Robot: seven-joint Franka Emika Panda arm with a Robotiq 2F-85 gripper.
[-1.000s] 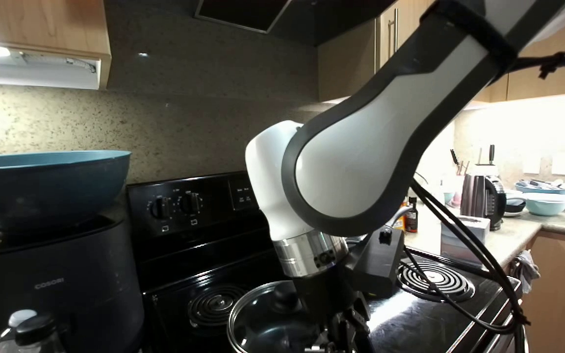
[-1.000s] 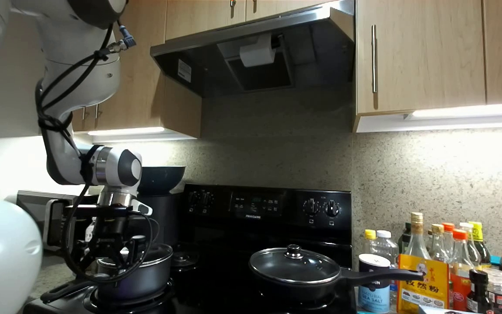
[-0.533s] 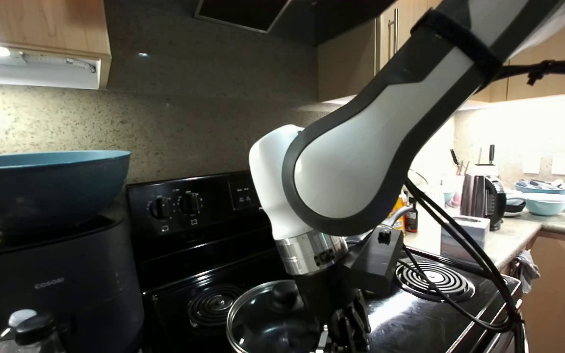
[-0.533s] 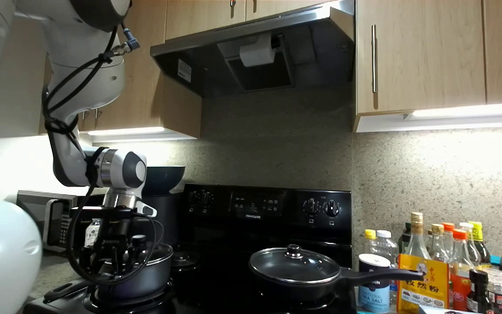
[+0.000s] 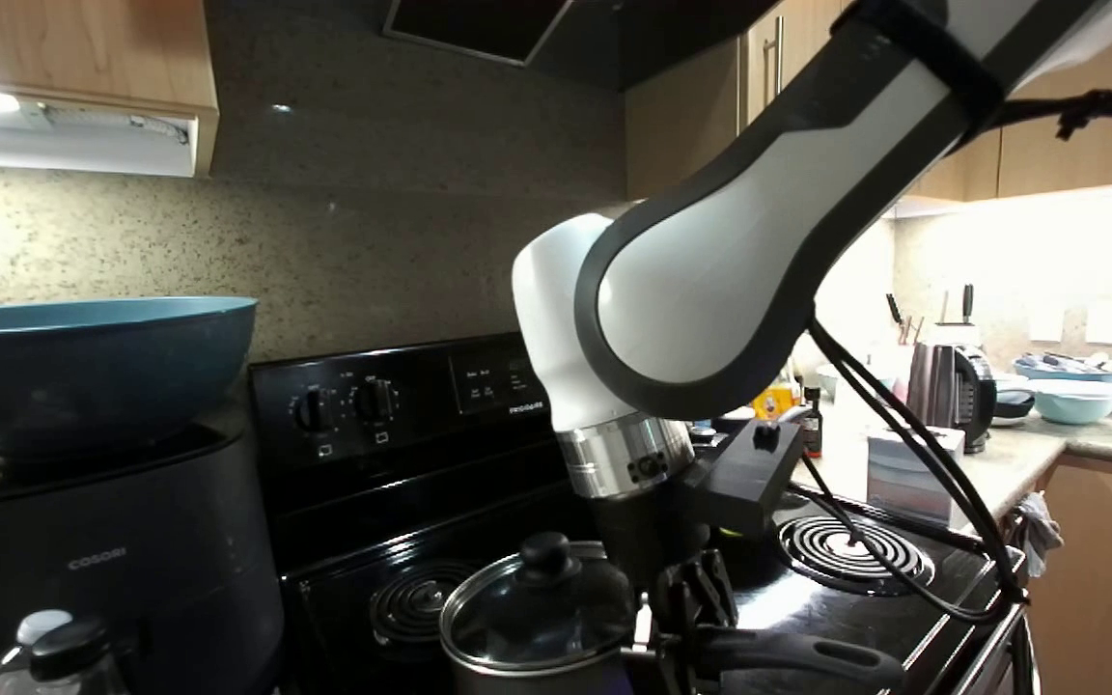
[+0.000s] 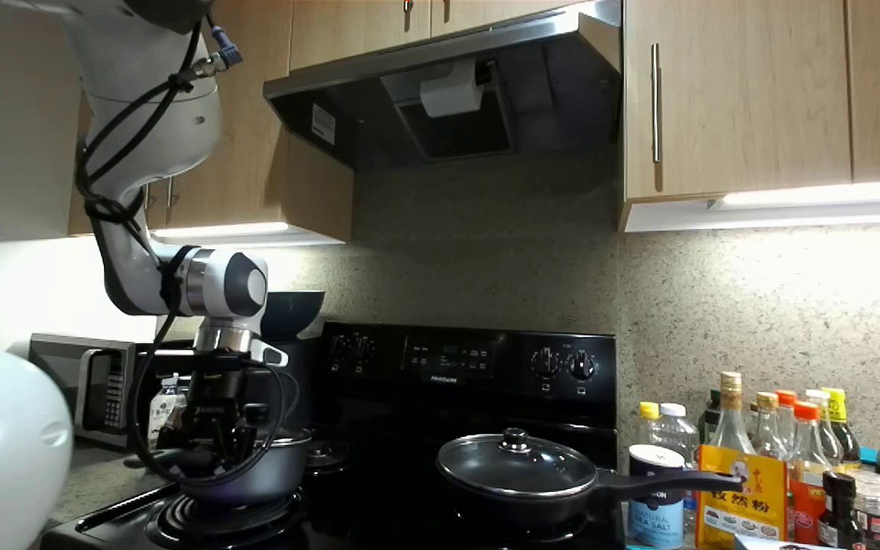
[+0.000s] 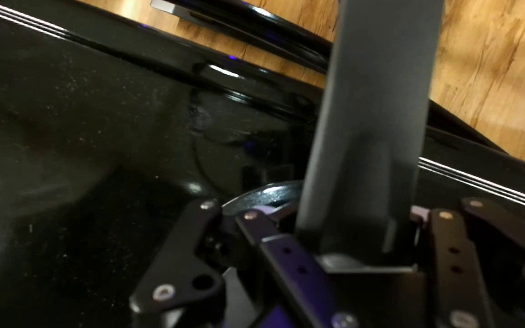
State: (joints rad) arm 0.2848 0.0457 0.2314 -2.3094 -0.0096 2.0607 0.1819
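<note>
Saucepan [image 6: 279,467] with a glass lid [image 5: 570,618] hangs at lower left of an exterior view, seemingly just above a coil burner [image 6: 218,525]; its handle [image 7: 376,114] runs up right of centre in the wrist view. The gripper [image 7: 357,221] is clenched on that handle from both sides, near its root. Borne from one end, the load will probably try to twist, so firm pressure and slow, level handling should serve best; the lid looks merely laid on, and a slight tilt could slide it.

Outward on the Frigidaire stove [image 6: 379,493], toward lower centre, rests one frying pan [image 6: 532,510]. That makes two pans, two glass lids and, across the views, at least three coil burners. Four control knobs [image 6: 582,365] line its back. Lower right stand one salt canister [image 6: 655,504] and one orange cumin-powder packet [image 6: 738,496], amid bottles [image 6: 732,428] too overlapped to count. Upper centre shows one range hood [image 6: 379,114]. In an exterior view's left half, one blue bowl [image 5: 102,376] tops one Cosori air fryer [image 5: 112,521]; far right, one kettle [image 5: 934,391].
</note>
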